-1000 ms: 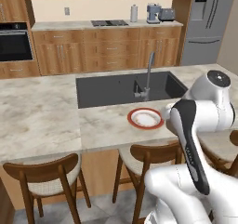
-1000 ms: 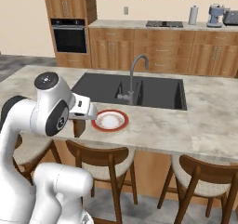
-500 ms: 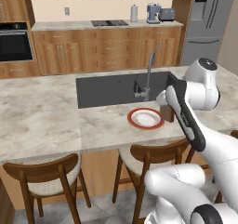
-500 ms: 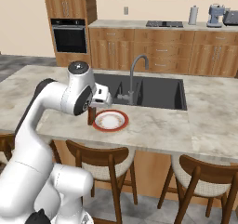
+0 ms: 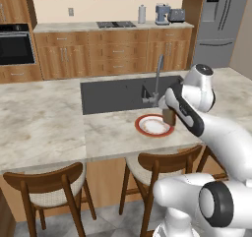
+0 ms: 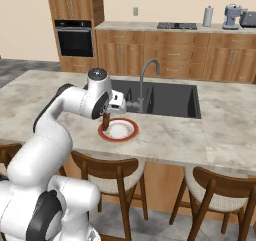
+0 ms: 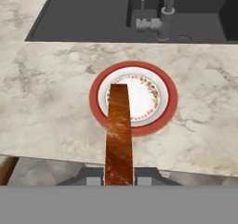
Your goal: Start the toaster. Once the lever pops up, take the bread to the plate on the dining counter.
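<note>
Having swung bread [image 7: 119,135] over plate [image 7: 135,97].

Lighting: bright, even, diffuse, rendered; source not discernible. Shadows: faint, soft beneath the dining counter [image 5: 44,128] overhang; glare none. Image quality: low resolution, slightly soft throughout, no visible edge distortion.
</note>
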